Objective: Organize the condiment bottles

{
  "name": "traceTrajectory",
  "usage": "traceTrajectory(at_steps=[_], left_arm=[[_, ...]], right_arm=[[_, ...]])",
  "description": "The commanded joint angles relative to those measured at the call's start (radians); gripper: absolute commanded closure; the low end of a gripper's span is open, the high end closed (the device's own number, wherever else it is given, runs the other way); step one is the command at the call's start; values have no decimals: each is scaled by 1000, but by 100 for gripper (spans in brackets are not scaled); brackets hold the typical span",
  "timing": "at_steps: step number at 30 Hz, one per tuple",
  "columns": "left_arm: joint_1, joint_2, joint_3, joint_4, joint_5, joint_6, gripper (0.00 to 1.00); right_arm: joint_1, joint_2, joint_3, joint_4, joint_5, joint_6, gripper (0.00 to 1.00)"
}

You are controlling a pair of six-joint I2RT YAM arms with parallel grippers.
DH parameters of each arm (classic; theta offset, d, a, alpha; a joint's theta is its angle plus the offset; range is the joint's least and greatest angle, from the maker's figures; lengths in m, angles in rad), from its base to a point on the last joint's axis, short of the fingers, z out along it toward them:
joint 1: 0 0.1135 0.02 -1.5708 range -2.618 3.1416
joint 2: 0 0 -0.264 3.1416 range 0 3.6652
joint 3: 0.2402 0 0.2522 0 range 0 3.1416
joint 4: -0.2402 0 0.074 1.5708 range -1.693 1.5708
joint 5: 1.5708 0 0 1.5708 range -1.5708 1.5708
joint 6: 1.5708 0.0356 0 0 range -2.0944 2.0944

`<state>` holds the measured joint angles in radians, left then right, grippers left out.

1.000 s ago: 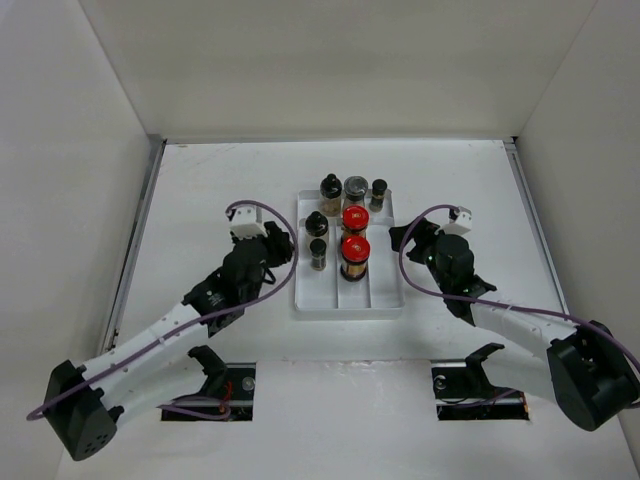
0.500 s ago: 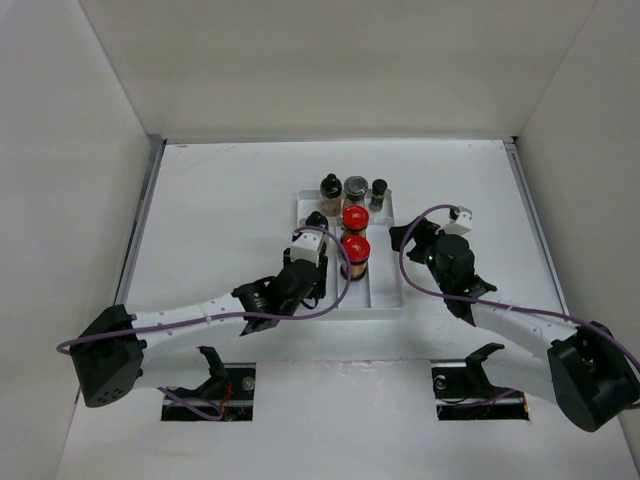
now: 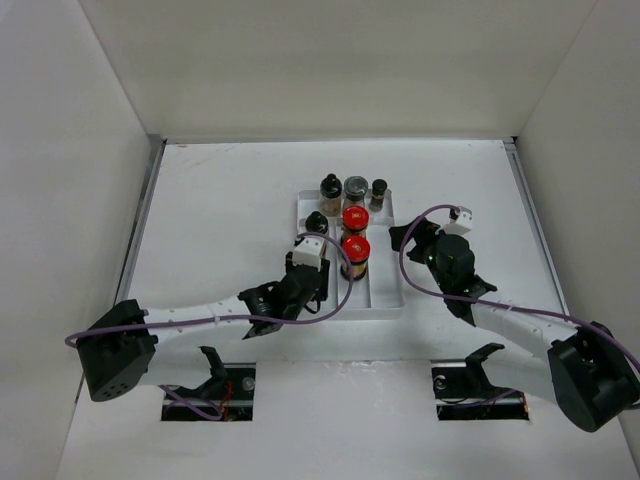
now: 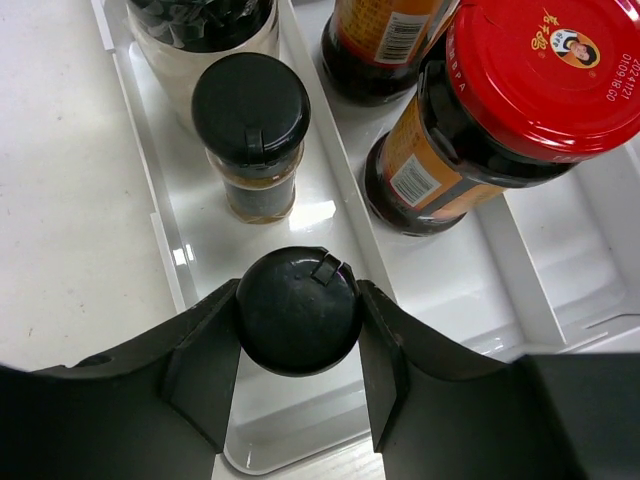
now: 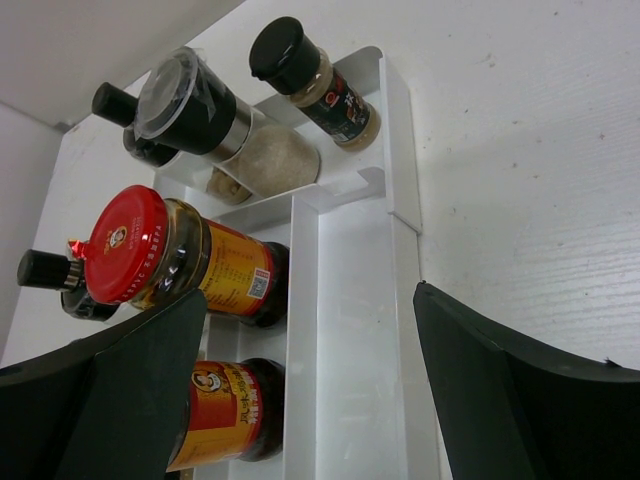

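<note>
A small black-capped jar (image 4: pixel 298 320) is clamped by its cap between the fingers of the left gripper (image 4: pixel 298 292), over the near end of the left compartment of the white tray (image 4: pixel 165 235). Whether its base rests on the tray floor cannot be told. Just beyond it in the same compartment a second black-capped jar (image 4: pixel 251 120) stands upright. Past that is the glass body of a jar with pale contents (image 4: pixel 205 25), its black cap partly out of frame.

Across the divider, in the middle compartment, two amber jars with red caps stand one behind the other. The nearer red-capped jar (image 4: pixel 540 75) is just beside the held jar, and the farther red-capped jar (image 4: pixel 385 45) is close behind the nearer one.

From above, three more jars line the tray's far cross compartment: a black-capped jar with pale contents (image 3: pixel 330 187), a grey-lidded jar (image 3: pixel 355 188) and a slim black-capped jar (image 3: pixel 379 190).

The right gripper (image 3: pixel 400 238) hangs at the tray's right edge with its jaws spread wide and nothing between them. Its wrist camera looks along the right compartment towards the far row.

The tray lies near the middle of the white table (image 3: pixel 220 200), and both arms reach in from the near edge.
</note>
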<state>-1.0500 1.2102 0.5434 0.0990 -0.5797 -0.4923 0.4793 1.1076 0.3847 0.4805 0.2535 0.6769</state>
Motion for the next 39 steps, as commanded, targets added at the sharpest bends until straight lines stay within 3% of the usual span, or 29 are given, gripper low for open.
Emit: traceTrajectory(at_steps=[1,6,11,22,27,30,31,34,35,39], left_arm=[[-6,-3,-14,59,-19,9,55],[-11,-21,-16,54,-22,17,40],[-20,-86,-16,34,-80,49,0],[24,-369,-124,138,-236,201,0],[150,-553,-233,272,-213,91,0],[291,-555,-258,265,-155,-20,0],[351,-532,-254,248,-111,-61,0],[538,-421,-197,150,-8,-231,0],[592,-382,-177,118,12,-289,0],[692,-252,-102,85,83,-335,0]], right_arm=[[8,-20,31,55,3,-8,8],[8,-23,33,53,4,-10,7],[8,-25,33,53,4,-10,7],[8,-43,26,50,13,-10,5],[8,-38,28,49,36,-11,6],[8,-37,29,37,82,-11,17],[9,-40,32,26,92,-11,25],[12,-45,40,10,99,-7,73],[12,-46,40,6,99,-2,81],[12,-38,59,-25,101,36,91]])
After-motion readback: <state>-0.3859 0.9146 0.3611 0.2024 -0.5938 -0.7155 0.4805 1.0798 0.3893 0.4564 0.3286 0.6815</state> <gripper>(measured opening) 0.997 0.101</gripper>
